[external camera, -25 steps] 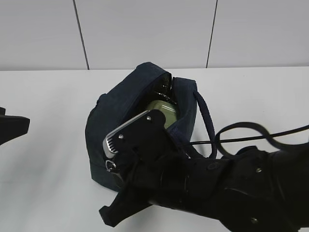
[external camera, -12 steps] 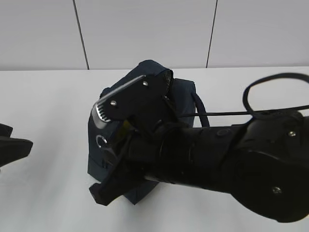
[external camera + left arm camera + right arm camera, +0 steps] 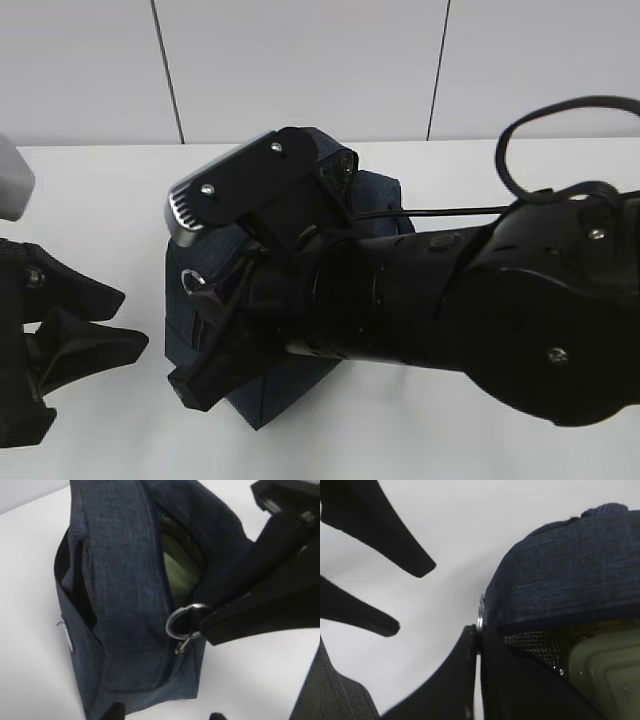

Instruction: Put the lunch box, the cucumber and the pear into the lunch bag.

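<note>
- The lunch box (image 3: 607,667) sat inside the bag (image 3: 125,580), just beyond the right gripper (image 3: 479,645).
- That gripper was clenched on the ring pull (image 3: 182,622).
- The left gripper (image 3: 95,320) stood agape beside the bag.
- Judged best: brace the fabric while pulling steadily along the zipper on the tabletop (image 3: 90,200).

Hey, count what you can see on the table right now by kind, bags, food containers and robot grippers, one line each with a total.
Bags: 1, the dark navy fabric lunch bag with a metal ring pull.
Food containers: 1, the sage-green-lidded lunch box inside the bag.
Grippers: 2, the left gripper and the right gripper, shut on the ring pull.
Total: 4. No cucumber or pear can be seen.
</note>
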### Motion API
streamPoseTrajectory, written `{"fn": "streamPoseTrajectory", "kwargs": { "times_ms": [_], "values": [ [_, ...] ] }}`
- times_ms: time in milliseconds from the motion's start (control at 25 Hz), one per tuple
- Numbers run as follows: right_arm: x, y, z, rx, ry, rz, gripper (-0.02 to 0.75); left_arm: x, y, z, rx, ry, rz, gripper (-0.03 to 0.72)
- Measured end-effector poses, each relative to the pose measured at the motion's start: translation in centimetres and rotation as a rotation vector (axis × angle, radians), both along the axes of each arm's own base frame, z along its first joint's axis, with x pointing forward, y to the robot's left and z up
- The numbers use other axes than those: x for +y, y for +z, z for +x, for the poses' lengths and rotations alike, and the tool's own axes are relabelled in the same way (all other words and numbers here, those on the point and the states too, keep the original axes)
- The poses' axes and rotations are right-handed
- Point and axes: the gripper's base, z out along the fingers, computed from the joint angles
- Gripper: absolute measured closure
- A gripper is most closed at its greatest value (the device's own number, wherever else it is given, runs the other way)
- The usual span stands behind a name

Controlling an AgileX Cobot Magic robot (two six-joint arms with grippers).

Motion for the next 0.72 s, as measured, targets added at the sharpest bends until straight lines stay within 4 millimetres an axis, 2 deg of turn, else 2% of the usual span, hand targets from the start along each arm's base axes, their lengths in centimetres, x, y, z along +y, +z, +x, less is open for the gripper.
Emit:
{"fn": "streamPoseTrajectory", "kwargs": {
  "times_ms": [280, 720],
  "values": [
    [0.0, -0.1, -0.1, 0.016, 0.003, -0.017, 0.738, -0.8, -2.0, 2.0, 0.024, -0.050, 0.045, 0.381],
    [-0.1, -0.3, -0.2, 0.031, 0.005, -0.034, 0.738, -2.0, -2.4, 5.3, 0.005, -0.100, 0.083, 0.382]
  ]
}}
